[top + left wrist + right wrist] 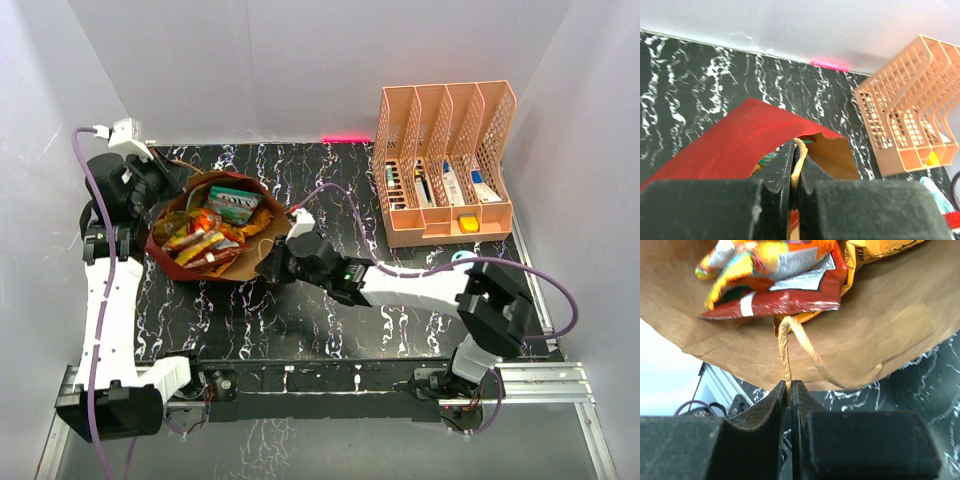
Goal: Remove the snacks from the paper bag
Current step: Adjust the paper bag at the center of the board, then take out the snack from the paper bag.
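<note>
Orange, red, yellow and teal foil: snacks (pixel 205 235) heaped in a loose pile, all inside the paper bag (pixel 262 248), none out on the table (pixel 330 300) yet. Left of centre in the overhead view, bag held up at a tilt, mouth pulled wide into a shallow bowl, brown lining facing up, dark red outside showing only along the left edge.

Stretched open that way by two pulls in opposite directions. At the upper left of the pile, left gripper (pixel 794 172), jaws closed tight on a twisted handle (pixel 800 155), pinched right between the tips in the left wrist view, red side of the bag rising just beyond. At the lower right of the pile, right gripper (pixel 789 389), jaws likewise closed to a slit, nipping the other handle (pixel 785 347) at the bottom of its loop, brown lining and a red packet directly above in the right wrist view.

Probable reason for the hold: spreading and flattening the mouth, for sliding or tipping the packets out rather than fishing for them one at a time. Risk, as a guess: thin handle slipping free or tearing from the paper under tension. Task hardly begun, by the look of it.

Further out, at the upper right of the overhead view, well apart from the bag: peach file organiser (pixel 445 165), no part in this job.
</note>
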{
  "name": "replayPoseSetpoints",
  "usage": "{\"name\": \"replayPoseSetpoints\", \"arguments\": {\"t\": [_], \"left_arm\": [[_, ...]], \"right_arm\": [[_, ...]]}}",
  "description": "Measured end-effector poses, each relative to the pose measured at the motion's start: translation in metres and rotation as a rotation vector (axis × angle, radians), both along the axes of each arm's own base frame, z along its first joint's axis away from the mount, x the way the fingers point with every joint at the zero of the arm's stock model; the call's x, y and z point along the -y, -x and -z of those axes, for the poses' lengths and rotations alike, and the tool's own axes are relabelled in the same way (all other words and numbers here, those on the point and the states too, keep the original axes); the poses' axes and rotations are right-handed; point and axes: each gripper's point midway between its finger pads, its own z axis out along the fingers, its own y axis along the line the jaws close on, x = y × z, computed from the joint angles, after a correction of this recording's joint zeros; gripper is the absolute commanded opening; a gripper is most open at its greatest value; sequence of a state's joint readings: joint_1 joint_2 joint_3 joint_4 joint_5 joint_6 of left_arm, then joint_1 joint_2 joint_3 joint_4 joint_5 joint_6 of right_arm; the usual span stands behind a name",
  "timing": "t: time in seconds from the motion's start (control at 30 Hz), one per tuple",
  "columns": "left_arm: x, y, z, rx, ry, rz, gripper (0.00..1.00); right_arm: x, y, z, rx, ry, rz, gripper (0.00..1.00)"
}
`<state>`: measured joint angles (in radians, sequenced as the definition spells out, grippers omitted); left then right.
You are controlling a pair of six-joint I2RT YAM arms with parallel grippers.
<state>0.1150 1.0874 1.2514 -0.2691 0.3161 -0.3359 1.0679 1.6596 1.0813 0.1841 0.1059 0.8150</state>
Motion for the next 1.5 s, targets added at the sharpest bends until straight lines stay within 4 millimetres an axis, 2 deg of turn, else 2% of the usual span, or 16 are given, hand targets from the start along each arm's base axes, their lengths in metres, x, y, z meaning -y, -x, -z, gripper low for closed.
{"name": "replayPoseSetpoints", "arguments": {"t": [0.13,0.27,0.5,0.57,0.6,0.67,0.83,0.93,1.1,1.2,1.33,1.5], "left_arm": [[0.016,0.018,0.010,-0.021,0.053,0.059,0.00],[0.028,0.025,0.015,-0.052,0.109,0.109,0.00],[0.039,0.032,0.025,-0.098,0.167,0.152,0.00],[0.042,0.037,0.030,-0.116,0.185,0.163,0.00],[0.043,0.039,0.032,-0.124,0.191,0.167,0.00],[0.046,0.044,0.037,-0.139,0.208,0.180,0.00],[0.055,0.054,0.049,-0.177,0.228,0.212,0.00],[0.059,0.059,0.051,-0.191,0.229,0.226,0.00],[0.060,0.066,0.050,-0.184,0.205,0.235,0.00],[0.058,0.068,0.052,-0.186,0.179,0.229,0.00],[0.054,0.068,0.055,-0.192,0.149,0.217,0.00],[0.051,0.068,0.053,-0.184,0.125,0.206,0.00]], "right_arm": [[0.026,0.013,-0.003,-0.004,0.026,-0.003,0.17],[0.050,0.026,-0.003,0.001,0.067,-0.014,0.28],[0.095,0.043,0.031,0.003,0.253,-0.036,0.69],[0.111,0.045,0.031,0.041,0.314,-0.045,0.85],[0.117,0.045,0.027,0.061,0.331,-0.046,0.93],[0.130,0.043,0.012,0.136,0.357,-0.044,0.98],[0.148,0.038,-0.033,0.373,0.371,-0.085,0.99],[0.141,0.036,-0.047,0.516,0.404,-0.171,0.98],[0.111,0.041,-0.051,0.758,0.447,-0.420,0.94],[0.088,0.041,-0.042,0.899,0.482,-0.572,0.86],[0.060,0.030,-0.026,1.013,0.543,-0.694,0.68],[0.025,0.010,-0.003,1.123,0.608,-0.783,0.59]]}}
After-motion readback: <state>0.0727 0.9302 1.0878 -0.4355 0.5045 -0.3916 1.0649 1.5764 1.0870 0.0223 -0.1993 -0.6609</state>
